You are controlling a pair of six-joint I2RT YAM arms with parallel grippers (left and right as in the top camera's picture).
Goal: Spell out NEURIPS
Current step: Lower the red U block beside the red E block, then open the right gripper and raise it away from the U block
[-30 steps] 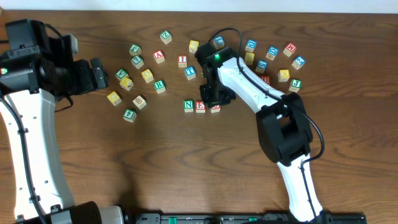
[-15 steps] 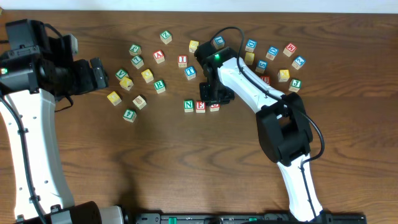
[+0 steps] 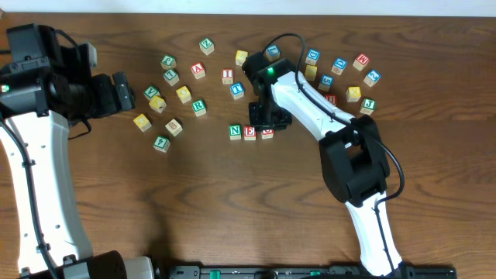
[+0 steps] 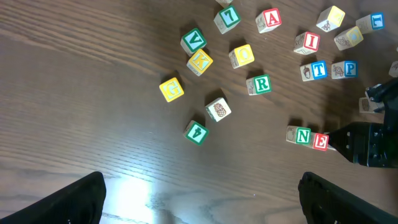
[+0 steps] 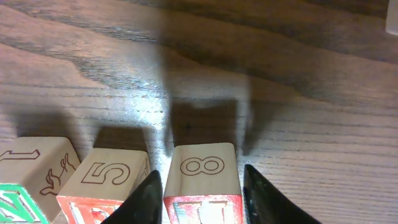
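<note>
Dark wood-grain table [image 3: 194, 209], soft glare [image 4: 134, 190]

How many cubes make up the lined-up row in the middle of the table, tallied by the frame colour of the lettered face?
Green-framed: 1, the N cube
Red-framed: 2, the E cube and the third cube, whose letter is hidden
Total: 3

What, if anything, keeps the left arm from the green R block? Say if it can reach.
Probably yes: the left arm has open, empty jaws; the R block sits apart from its neighbours, uncovered; a yellow block lies between, to pass over.
</note>
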